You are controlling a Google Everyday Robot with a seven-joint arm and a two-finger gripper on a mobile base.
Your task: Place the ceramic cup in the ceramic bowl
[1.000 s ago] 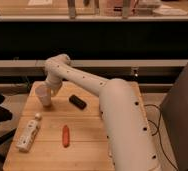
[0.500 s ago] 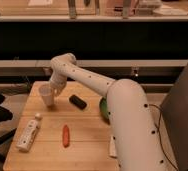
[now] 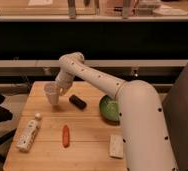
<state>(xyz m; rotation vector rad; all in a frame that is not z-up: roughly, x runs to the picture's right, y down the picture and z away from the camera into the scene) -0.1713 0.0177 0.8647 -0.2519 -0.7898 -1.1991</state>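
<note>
The wooden table (image 3: 89, 132) carries all loose items. The white robot arm (image 3: 137, 115) rises from the lower right, bends at an elbow near the table's back edge, and reaches down toward the table's left rear area.

The ceramic bowl (image 3: 108, 108) sits at the right side of the table, partly hidden behind the arm. Its glossy green interior shows; no contents can be made out in the visible part.

The white bottle (image 3: 28, 133) lies on its side at the front left corner, cap pointing toward the rear. A flat white rectangular item (image 3: 116, 146) lies near the front edge, just beside the arm.

The ceramic cup (image 3: 52, 93) is at the arm's end over the left rear of the table, roughly upright, mouth facing up, well apart from the bowl. Whether it holds anything cannot be told.

The gripper (image 3: 58, 90) is clamped on the cup, its fingers closed against it.

A small black object (image 3: 77, 102) lies between cup and bowl. An orange-red elongated item (image 3: 65, 135) lies at the front centre.
</note>
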